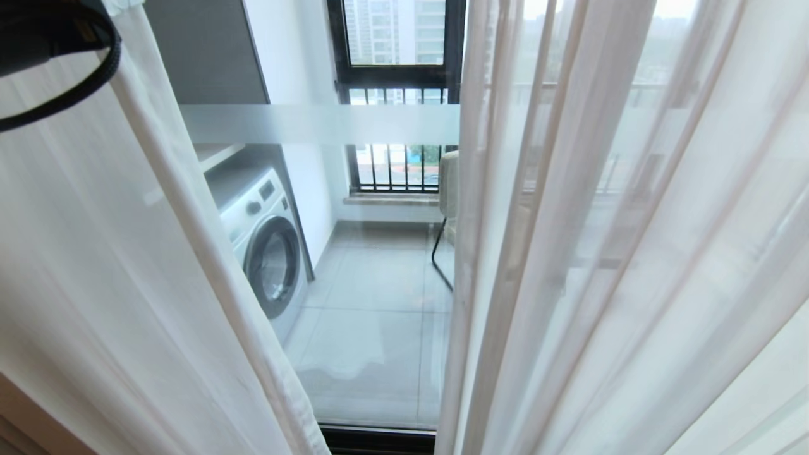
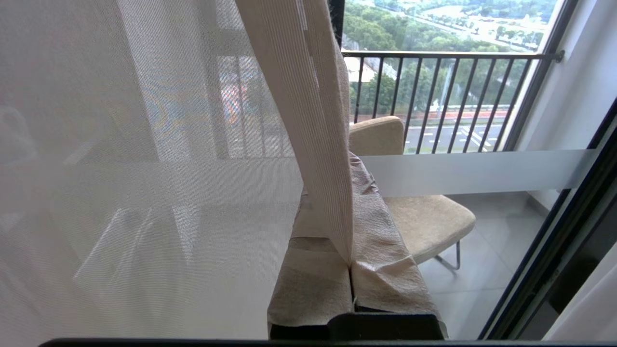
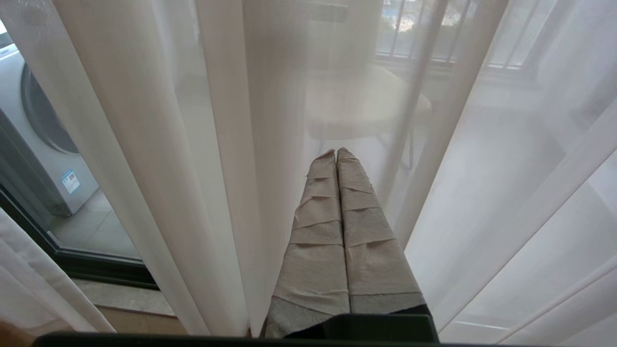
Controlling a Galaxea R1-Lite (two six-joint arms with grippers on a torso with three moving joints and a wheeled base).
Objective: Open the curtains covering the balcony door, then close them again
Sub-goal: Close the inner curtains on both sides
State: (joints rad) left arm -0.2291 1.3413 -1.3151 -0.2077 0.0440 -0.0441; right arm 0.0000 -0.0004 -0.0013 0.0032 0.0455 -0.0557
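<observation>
Beyond balcony door [image 1: 379, 265]: tiled floor [image 1: 373, 297], washing machine [image 1: 268, 253] (chair [image 2: 424, 217] opposite); left fingers [image 2: 381, 260] pinching curtains [image 2: 318, 144], right fingers [image 3: 356, 241] closed, empty.

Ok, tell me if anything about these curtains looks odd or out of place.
One thing: the left gripper is shut on a fold of a sheer curtain, which is pulled taut and slanted. The sheers hang parted, showing the balcony door. The right gripper is shut, empty. No damage visible.

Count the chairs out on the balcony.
1. A beige upholstered chair stands behind the balcony door, near the barred railing; the head view shows only its edge beside the right sheer curtain. More may be hidden behind the sheers.
</observation>
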